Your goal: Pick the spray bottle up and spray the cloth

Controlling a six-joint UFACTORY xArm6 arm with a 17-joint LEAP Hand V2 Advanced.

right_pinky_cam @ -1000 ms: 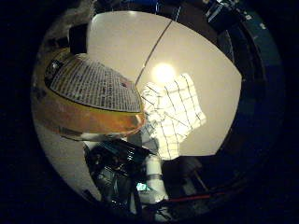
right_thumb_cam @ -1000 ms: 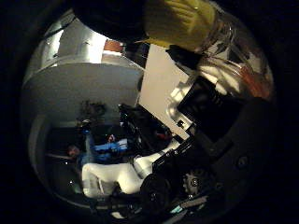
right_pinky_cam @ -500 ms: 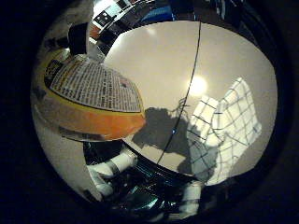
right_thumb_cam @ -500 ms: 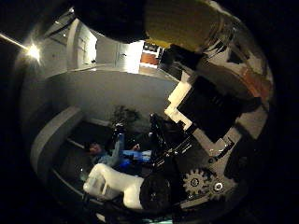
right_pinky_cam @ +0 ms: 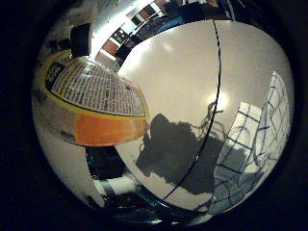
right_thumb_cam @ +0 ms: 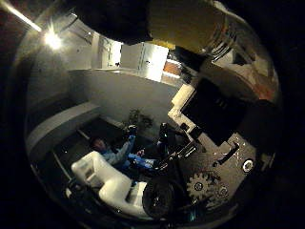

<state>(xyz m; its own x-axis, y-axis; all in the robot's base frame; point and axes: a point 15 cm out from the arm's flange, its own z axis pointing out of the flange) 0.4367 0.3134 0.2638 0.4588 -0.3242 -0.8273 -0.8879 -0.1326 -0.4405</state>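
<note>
The spray bottle sits close against the palm, above the table, where the cloth lies.

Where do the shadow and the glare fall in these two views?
Little finger side view: a dark shadow lies on the white table, reaching onto the checked cloth, with a small glare spot beside it. Thumb side view: dim overall, a bright ceiling light flares at the upper left.
</note>
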